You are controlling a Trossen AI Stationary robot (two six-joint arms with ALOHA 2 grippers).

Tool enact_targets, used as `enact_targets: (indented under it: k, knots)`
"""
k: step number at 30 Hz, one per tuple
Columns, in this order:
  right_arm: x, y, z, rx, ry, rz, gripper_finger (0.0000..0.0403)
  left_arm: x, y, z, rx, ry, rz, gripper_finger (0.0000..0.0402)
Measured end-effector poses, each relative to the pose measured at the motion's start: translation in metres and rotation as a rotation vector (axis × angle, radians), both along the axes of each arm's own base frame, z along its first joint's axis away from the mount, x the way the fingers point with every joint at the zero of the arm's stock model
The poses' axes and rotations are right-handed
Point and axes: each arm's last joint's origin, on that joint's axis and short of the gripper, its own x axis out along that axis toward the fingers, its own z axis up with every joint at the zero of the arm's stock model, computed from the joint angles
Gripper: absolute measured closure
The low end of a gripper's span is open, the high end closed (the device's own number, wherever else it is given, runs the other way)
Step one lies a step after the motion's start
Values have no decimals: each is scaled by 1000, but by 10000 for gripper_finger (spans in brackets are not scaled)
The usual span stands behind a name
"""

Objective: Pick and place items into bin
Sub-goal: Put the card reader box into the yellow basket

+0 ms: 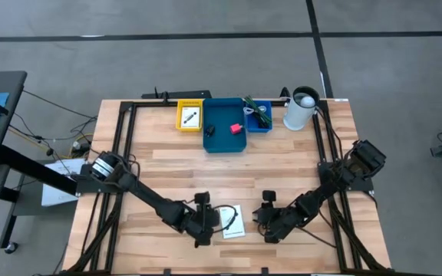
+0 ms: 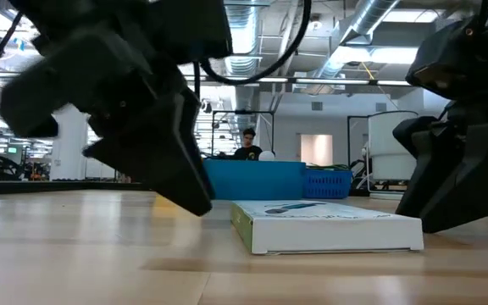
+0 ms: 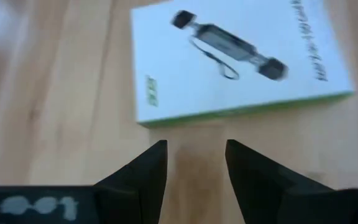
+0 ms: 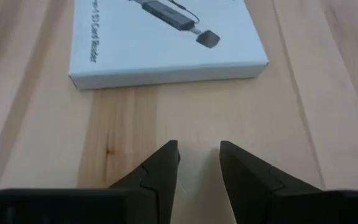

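Flanking white printed box [image 1: 234, 221], left gripper [image 3: 196, 163] and right gripper [image 4: 199, 163] slightly parted, empty, bin contents blurry

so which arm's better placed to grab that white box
Left, narrowly. The left gripper sits closer beside the white box, fingers open toward its edge; the right gripper sits slightly farther off, also open.

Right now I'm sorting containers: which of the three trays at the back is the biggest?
The teal bin in the middle, holding a red block; the yellow tray and blue basket flanking it are clearly smaller.
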Motion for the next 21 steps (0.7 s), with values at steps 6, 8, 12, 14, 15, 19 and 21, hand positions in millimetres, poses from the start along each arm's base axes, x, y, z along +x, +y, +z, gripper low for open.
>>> enact_targets:
  k: [6, 8, 12, 14, 15, 19, 21]
  knots:
    - [-1, 4, 0, 34, -14, 33, 285, -3, -10, -5, -16, -19, 11, 247]
    - [0, 5, 0, 37, -20, 47, 285, -5, -10, -5, -9, -18, 38, 247]
    - [0, 6, 1, 44, -23, 56, 285, -8, -12, -6, 2, -16, 55, 247]
    - [0, 6, 1, 46, -26, 57, 285, -9, -12, -6, -7, -8, 72, 247]
    - [1, 6, 1, 48, -28, 58, 285, -9, -12, -6, -12, -8, 79, 247]
    - [2, 5, 1, 51, -30, 52, 285, -8, -10, -7, -24, -4, 87, 247]
    - [4, 3, 2, 51, -33, 43, 285, -5, -9, -10, -50, -3, 92, 247]
